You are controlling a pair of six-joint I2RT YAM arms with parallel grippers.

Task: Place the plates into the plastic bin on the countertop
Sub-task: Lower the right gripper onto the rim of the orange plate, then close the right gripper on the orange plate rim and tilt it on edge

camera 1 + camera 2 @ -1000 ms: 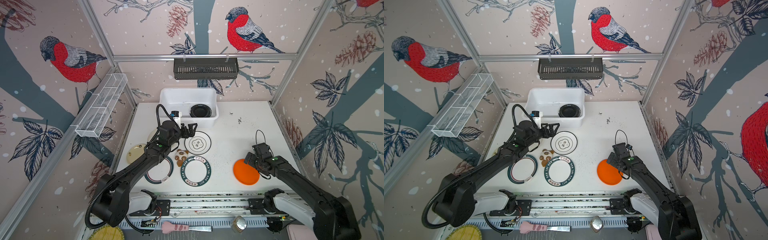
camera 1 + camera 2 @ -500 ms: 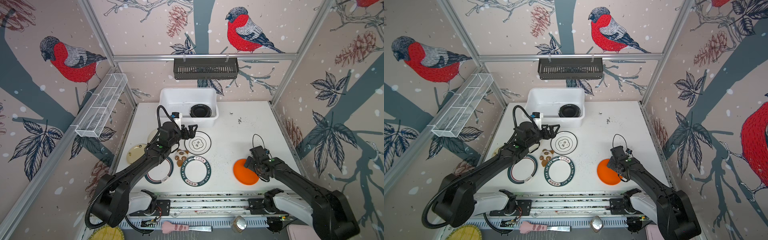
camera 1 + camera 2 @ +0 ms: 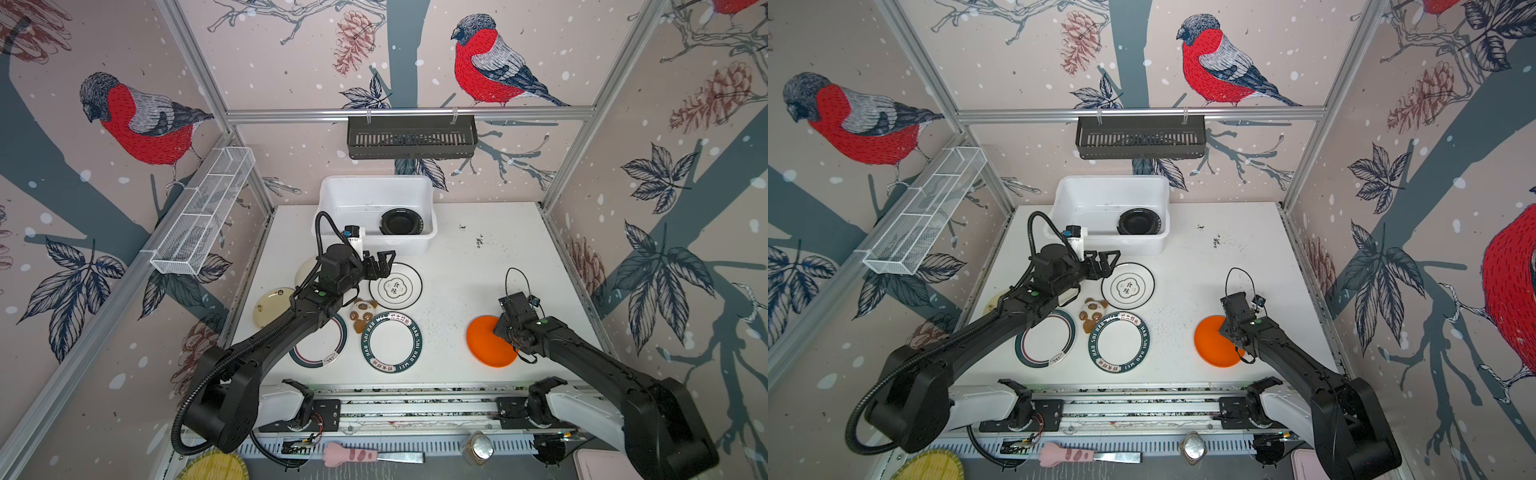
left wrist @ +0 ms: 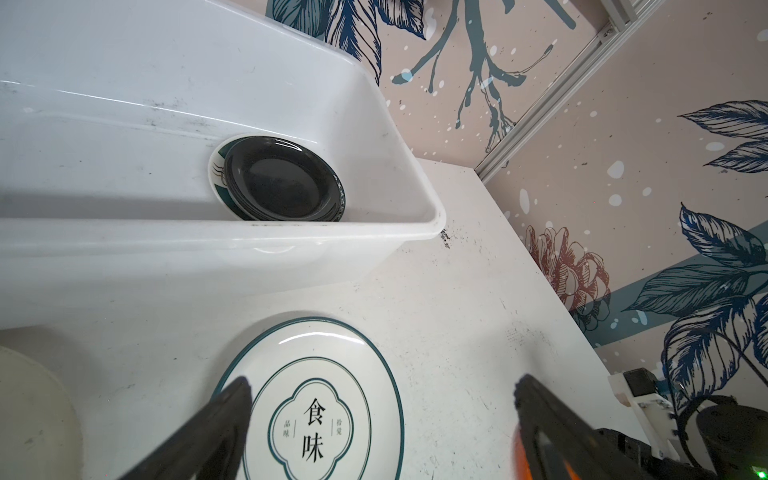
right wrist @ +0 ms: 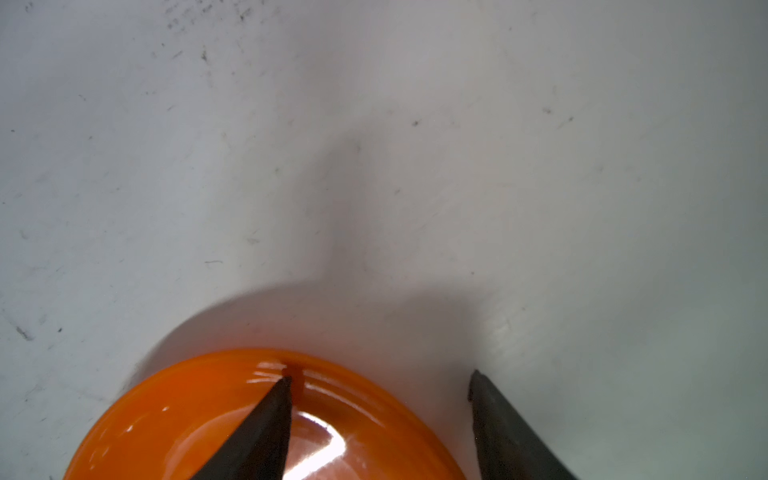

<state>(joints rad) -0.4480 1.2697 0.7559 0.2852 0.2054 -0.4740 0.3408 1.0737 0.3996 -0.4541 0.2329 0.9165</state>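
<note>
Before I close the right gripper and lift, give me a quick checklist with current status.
1. Right gripper straddles the orange plate rim: ok, one finger inside, one outside.
2. Rim clamped: not ok, jaws apart.
3. Outer finger touching the countertop: cannot tell.
4. Left gripper open, over the white plate: ok.
5. Room in the plastic bin: ok, only the black plate stacked on another at one end.
6. Panda toy away from the orange plate: ok.

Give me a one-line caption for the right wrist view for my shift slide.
Wrist close-up: right pincer straddling the orange plate rim, one finger inside, one outside over the countertop.
</note>
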